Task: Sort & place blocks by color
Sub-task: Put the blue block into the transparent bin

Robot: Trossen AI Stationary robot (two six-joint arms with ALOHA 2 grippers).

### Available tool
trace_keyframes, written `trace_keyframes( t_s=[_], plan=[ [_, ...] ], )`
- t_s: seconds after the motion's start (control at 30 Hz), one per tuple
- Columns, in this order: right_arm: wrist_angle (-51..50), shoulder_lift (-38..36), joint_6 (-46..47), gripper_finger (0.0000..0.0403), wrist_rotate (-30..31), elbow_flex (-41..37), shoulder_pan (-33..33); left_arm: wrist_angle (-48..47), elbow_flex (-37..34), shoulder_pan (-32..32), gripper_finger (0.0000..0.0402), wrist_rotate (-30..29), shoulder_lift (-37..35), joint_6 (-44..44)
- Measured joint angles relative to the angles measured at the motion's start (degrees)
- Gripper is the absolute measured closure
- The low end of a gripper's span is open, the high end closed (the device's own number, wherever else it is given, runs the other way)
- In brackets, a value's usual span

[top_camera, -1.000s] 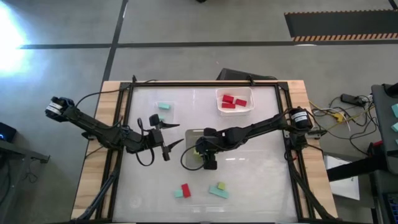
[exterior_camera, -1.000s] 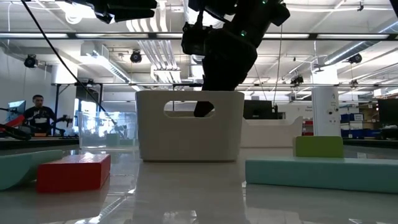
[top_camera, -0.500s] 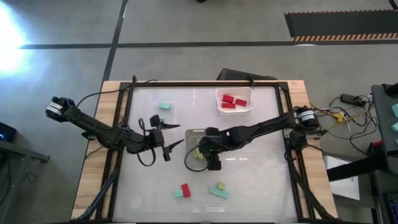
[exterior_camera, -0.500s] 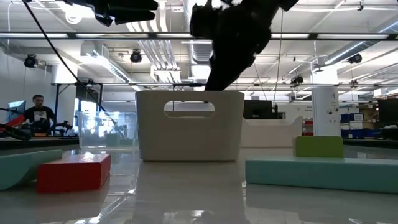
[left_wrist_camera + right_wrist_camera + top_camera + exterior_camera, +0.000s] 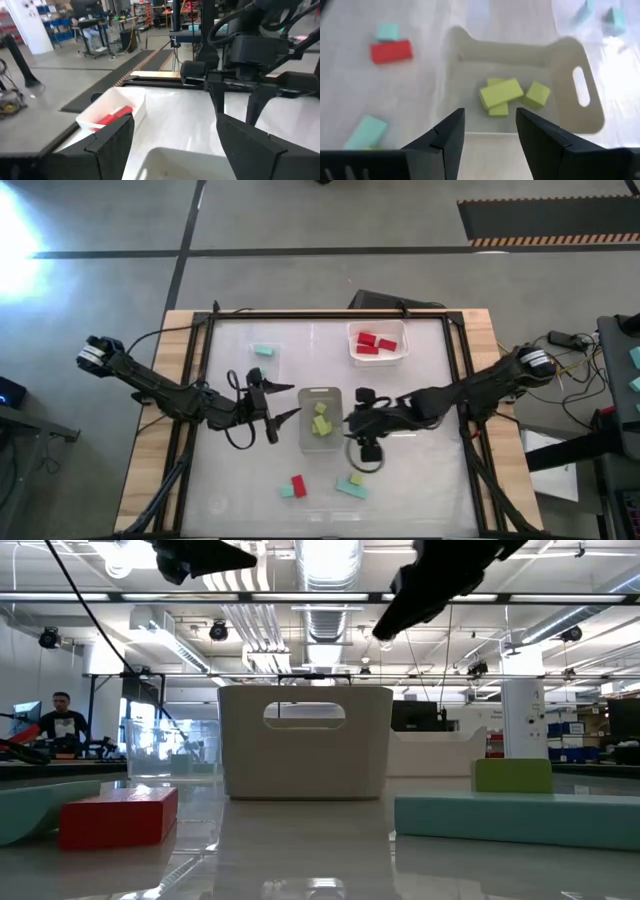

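A white bin [image 5: 320, 420] with handle cut-outs stands at mid-table and holds three yellow-green blocks [image 5: 502, 95]. My right gripper [image 5: 490, 132] hangs open just right of the bin [image 5: 352, 425], above its rim, with nothing between the fingers. My left gripper [image 5: 283, 402] stays open and empty at the bin's left side, high above the table [image 5: 200, 555]. On the table near the front edge lie a red block [image 5: 298, 485], two teal blocks [image 5: 350, 489] and a yellow-green block [image 5: 356, 478].
A white tray [image 5: 377, 343] with red blocks stands at the back edge, just right of centre. A teal block [image 5: 264, 350] lies at the far left, in a clear container [image 5: 170, 750]. A raised black frame [image 5: 455, 380] borders the table. People and benches show beyond the table.
My right gripper has risen out of the white bin and drawn back toward the table's right edge. The yellow-green blocks, partly hidden by it before, now lie uncovered on the bin's floor.
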Motion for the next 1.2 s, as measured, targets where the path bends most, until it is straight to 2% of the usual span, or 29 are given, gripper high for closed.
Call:
trace_keyframes(
  t_s=[0.1, 0.2, 0.33, 0.5, 0.63, 0.87, 1.0, 1.2],
  plan=[
    [7.84, -3.89, -1.01, 0.0237, 1.01, -5.79, 0.99, -0.67, 2.26, -0.73, 0.0134, 0.01, 2.94, -0.40],
    [14.60, -7.38, -2.04, 0.0236, 1.10, -11.06, 1.01, -5.66, 6.62, -2.28, 0.0134, 0.04, 6.59, -0.72],
    [19.13, -11.66, -2.93, 0.0239, 1.25, -16.17, 0.97, -19.70, 15.15, -4.91, 0.0134, 0.20, 11.01, -7.08],
    [20.00, -15.08, -4.25, 0.0239, 1.20, -19.64, 0.97, -43.28, 27.62, -7.40, 0.0134, 2.76, 17.87, -22.66],
    [20.10, -15.75, -6.03, 0.0239, 1.22, -19.99, 0.97, -53.28, 35.19, -8.36, 0.0134, 10.98, 24.26, -30.70],
    [19.97, -15.87, -7.77, 0.0243, 1.10, -19.99, 0.97, -61.88, 42.31, -10.35, 0.0134, 29.23, 33.67, -44.01],
    [19.97, -15.87, -8.55, 0.0247, 1.10, -20.00, 0.97, -64.56, 43.57, -12.14, 0.0134, 34.32, 37.28, -50.78],
    [19.83, -15.87, -8.53, 0.0247, 1.08, -20.01, 0.97, -64.52, 43.22, -13.68, 0.0134, 37.46, 42.10, -52.91]
  ],
)
